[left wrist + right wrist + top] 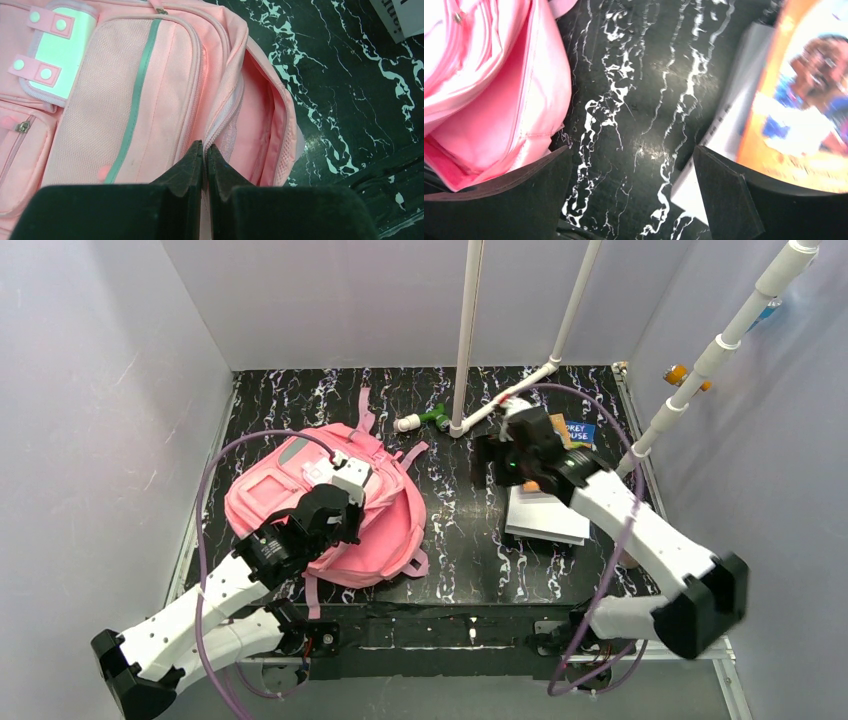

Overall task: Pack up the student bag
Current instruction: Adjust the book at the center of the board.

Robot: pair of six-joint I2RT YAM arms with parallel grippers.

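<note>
The student bag (275, 495) is a large pink backpack lying flat on the left of the black marbled table (455, 540). Its main zip opening (262, 125) gapes along the right side. My left gripper (350, 515) sits over the bag, and in the left wrist view it (205, 148) is shut on the zipper edge of that opening. My right gripper (487, 465) hovers open over bare table between the bag (489, 100) and a stack of books (545, 520). In the right wrist view the gripper (632, 150) has nothing between its fingers.
An orange-covered picture book (794, 100) lies on top of the white stack. A blue book (580, 430) lies at the back right. A white and green object (420, 420) sits at the back middle. White pipes (468, 330) rise from the table's far side.
</note>
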